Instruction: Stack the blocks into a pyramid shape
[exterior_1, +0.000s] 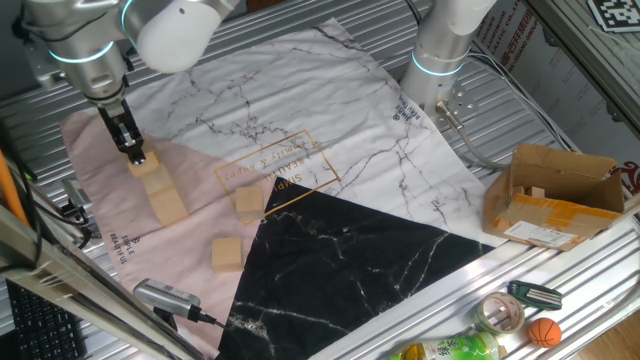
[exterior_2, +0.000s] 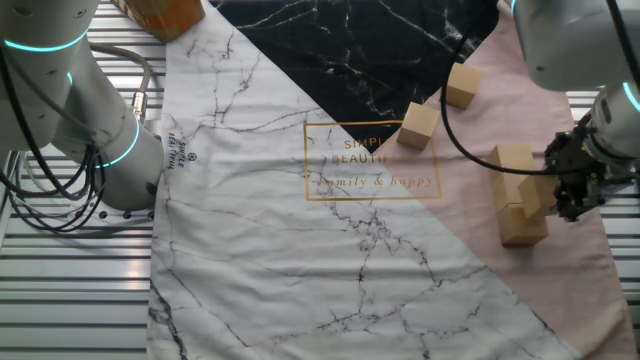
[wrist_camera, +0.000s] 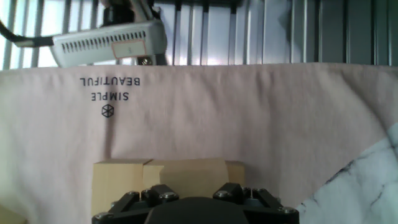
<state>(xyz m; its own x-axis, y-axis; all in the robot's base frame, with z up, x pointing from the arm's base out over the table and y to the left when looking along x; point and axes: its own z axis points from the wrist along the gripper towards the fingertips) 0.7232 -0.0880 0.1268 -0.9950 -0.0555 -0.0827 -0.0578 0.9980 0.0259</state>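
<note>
A tan block (exterior_1: 146, 166) is pinched by the gripper (exterior_1: 135, 155) at frame left, atop a block row (exterior_1: 168, 203). Two loose blocks (exterior_1: 228, 253) are seen center-left on the cloth (exterior_1: 330, 120).

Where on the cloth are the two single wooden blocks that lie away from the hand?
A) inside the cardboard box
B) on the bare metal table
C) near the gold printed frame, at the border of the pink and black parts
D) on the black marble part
C: one loose block sits beside the gold frame and the other lies on pink cloth by the black part, both apart from the hand.
</note>
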